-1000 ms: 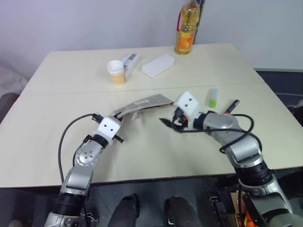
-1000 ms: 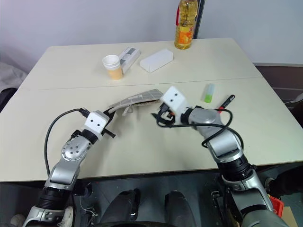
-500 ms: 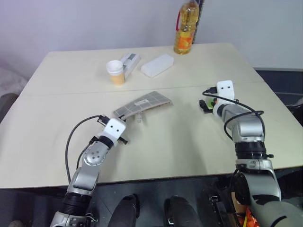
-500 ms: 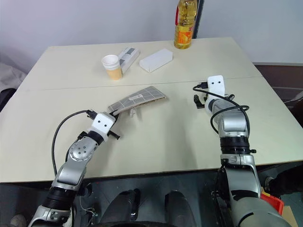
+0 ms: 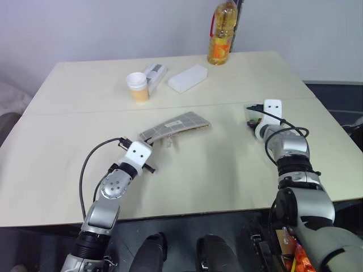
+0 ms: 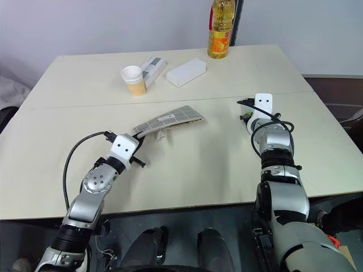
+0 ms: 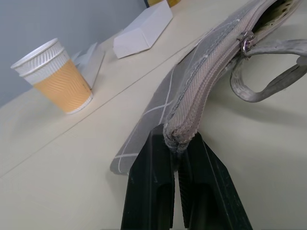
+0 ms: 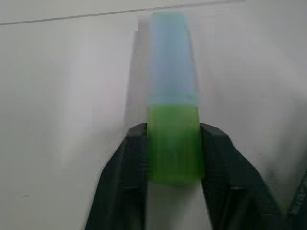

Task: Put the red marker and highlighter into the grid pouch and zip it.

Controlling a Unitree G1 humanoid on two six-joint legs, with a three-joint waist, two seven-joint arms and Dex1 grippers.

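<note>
At the lower left of the head view, the left gripper (image 7: 175,158) is clenched on the near corner of the grid pouch (image 5: 176,124); in the left wrist view its two black fingers (image 7: 148,191) pinch the pouch's zipper seam between them. The pouch stretches from that grip up and rightward toward the middle of the frame, its far end resting on the table (image 5: 187,187), the zipper pull and a grey loop hanging beside the seam. What is inside the pouch cannot be made out.

At upper centre stand a paper cup (image 5: 138,86), a white box (image 5: 188,78) and, further back, a bottle of yellow liquid (image 5: 220,35).

At right of centre, the right gripper (image 8: 172,143) grasps the highlighter (image 8: 171,120): its green body sits squarely between the two jaws, touching both, with the paler cap projecting beyond the tips.
</note>
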